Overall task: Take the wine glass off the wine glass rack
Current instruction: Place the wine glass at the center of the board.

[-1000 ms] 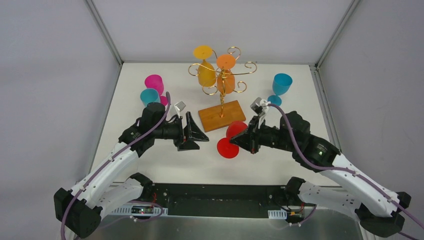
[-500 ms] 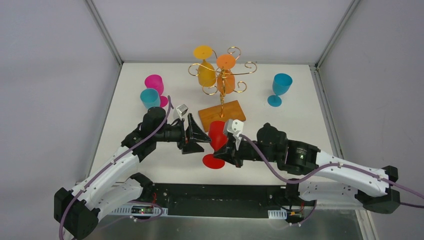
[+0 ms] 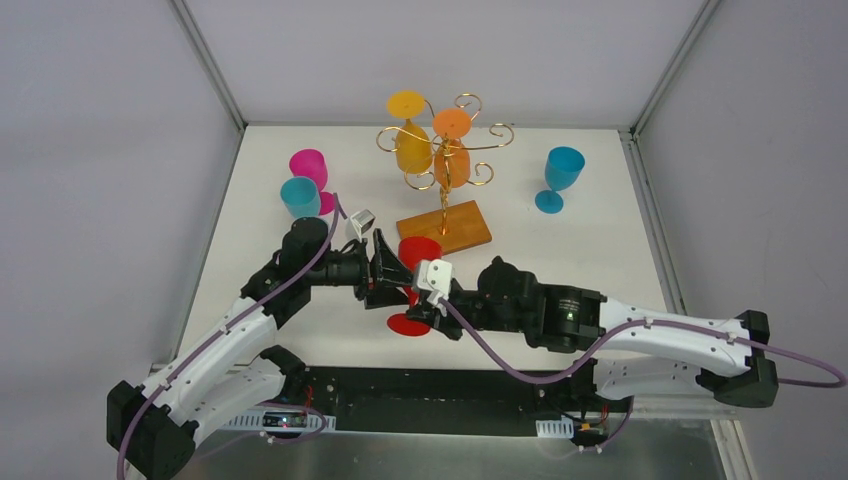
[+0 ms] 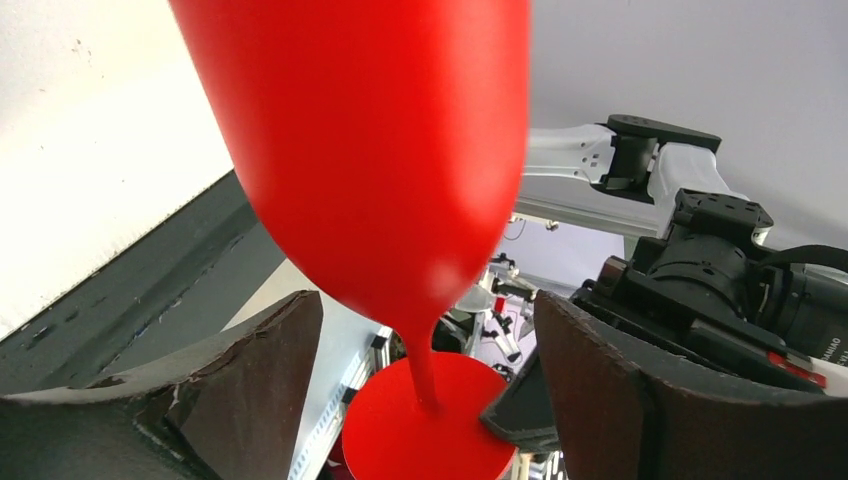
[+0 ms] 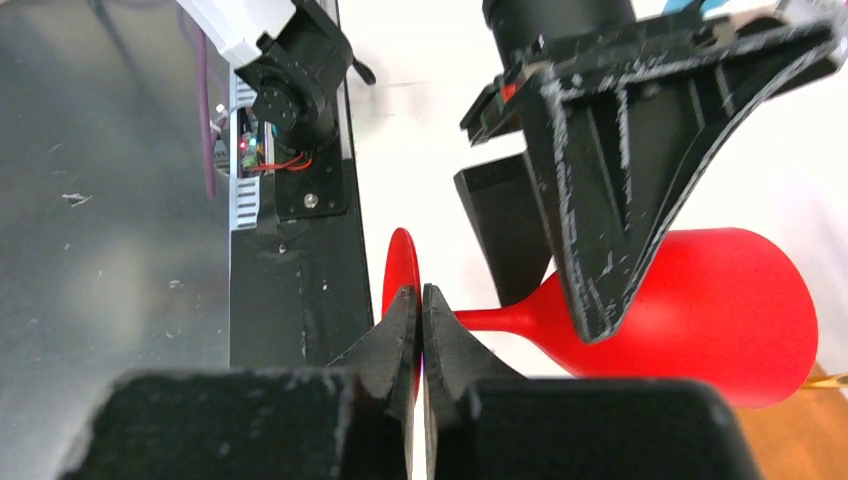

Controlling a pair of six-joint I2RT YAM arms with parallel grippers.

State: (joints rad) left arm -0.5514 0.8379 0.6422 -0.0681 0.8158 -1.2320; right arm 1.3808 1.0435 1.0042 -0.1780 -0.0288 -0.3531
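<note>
The red wine glass (image 3: 415,252) is off the rack, in front of the wooden base. My right gripper (image 3: 427,318) is shut on the edge of its round foot (image 5: 400,268), which shows edge-on between the closed tips (image 5: 421,295). My left gripper (image 3: 392,272) is open, its two dark fingers either side of the glass's lower bowl and stem (image 4: 428,300) without touching. The red bowl (image 4: 380,150) fills the left wrist view. The gold wine glass rack (image 3: 445,150) stands at the back on its brown base (image 3: 460,228), with two orange glasses (image 3: 412,148) hanging upside down.
A pink glass (image 3: 310,165) and a teal glass (image 3: 298,195) stand at the back left, just behind my left arm. A blue glass (image 3: 562,170) stands at the back right. The black mounting rail (image 3: 440,390) runs along the near edge.
My right arm has swung left with the red glass in its grip, bringing it between the left gripper's fingers. The left arm has shifted slightly toward it.
</note>
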